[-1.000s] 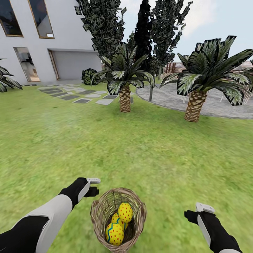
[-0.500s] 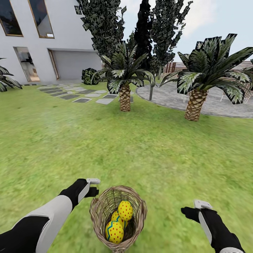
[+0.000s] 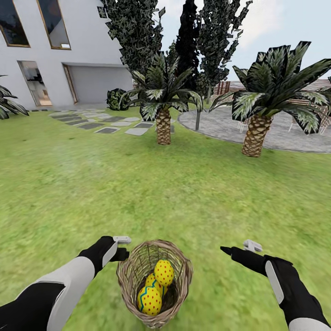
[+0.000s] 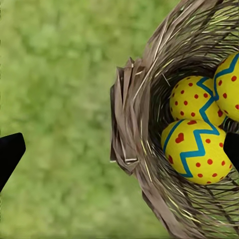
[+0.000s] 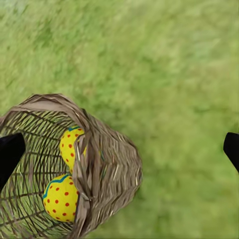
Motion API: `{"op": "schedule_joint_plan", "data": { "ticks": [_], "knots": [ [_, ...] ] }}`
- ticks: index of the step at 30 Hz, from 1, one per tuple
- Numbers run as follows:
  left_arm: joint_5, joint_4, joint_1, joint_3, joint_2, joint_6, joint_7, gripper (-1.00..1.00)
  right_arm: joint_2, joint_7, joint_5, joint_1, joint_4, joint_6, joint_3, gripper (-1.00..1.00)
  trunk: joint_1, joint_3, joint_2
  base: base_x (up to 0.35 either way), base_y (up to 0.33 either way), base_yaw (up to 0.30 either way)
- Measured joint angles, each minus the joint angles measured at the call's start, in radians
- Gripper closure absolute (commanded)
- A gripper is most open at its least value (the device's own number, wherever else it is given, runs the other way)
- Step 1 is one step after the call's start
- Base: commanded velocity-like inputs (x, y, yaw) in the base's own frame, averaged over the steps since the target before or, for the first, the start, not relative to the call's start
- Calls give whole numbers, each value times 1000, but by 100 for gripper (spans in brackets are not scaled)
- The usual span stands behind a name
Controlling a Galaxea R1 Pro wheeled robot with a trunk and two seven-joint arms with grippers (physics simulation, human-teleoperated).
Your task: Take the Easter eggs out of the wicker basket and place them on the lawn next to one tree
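Head view: a small round brown woven wicker basket (image 3: 154, 282) stands on the short mottled green lawn (image 3: 138, 184), close in front of me and between my two arms. Three yellow Easter eggs with red dots and blue zigzag bands (image 3: 158, 286) lie inside it, stacked against one another; one sits higher (image 3: 163, 273), one lower and nearer me (image 3: 149, 300), and a third shows partly between them. My left gripper (image 3: 121, 246) hangs just beside the basket rim on its left, apparently not touching. My right gripper (image 3: 239, 248) hovers over bare grass, apart from the basket on its right. Two palms with scaly trunks (image 3: 163, 126) stand far across the lawn, with tall dark-foliage trees (image 3: 193, 41) and a white house (image 3: 59, 59) behind, grey stepping stones (image 3: 110, 124) leading to it.

Left wrist view: the basket rim (image 4: 130, 124) and two full eggs plus the edge of a third lie between my black fingertips (image 4: 10, 152); my left jaws are spread wide, grasping nothing.

Right wrist view: the basket (image 5: 107, 159) sits off to one side with two eggs (image 5: 60, 196) seen through its open mouth. One black fingertip (image 5: 9, 152) overlaps the basket; the other (image 5: 232, 147) is over grass. My right jaws are released, holding nothing.
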Motion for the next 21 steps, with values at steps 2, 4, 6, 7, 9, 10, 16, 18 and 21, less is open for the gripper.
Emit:
{"op": "schedule_joint_plan", "data": {
  "ticks": [2,4,6,7,9,10,16,18,21],
  "knots": [
    [0,0,0,1,1,0,0,-100,-3,0,0,0,-2,0,1,-100,8,-6,-14,0,0,0],
    [0,-1,0,1,1,0,0,-100,-5,0,0,0,-5,0,1,-100,15,-13,-28,0,0,0],
    [0,-1,0,1,1,0,0,-100,-9,2,0,0,-7,0,1,-100,23,-19,-42,0,0,0],
    [0,-1,0,1,1,0,0,-100,-10,2,0,0,-8,0,1,-100,27,-22,-49,0,0,0],
    [0,-1,0,1,1,0,0,-100,-11,3,0,0,-8,0,1,-100,35,-28,-63,0,0,0],
    [0,-1,0,1,1,0,0,-100,-12,3,0,0,-9,0,0,-100,38,-31,-70,0,0,0],
    [-1,0,0,1,3,0,0,-100,-12,3,0,0,-8,0,0,-100,61,-50,-112,0,0,0],
    [-1,0,0,1,6,0,0,-100,-11,3,0,0,-8,-1,0,-100,69,-56,-126,0,0,0],
    [0,0,0,1,11,0,0,-100,-11,3,0,0,-7,0,1,-100,81,-66,-147,0,0,0]
  ]
}}
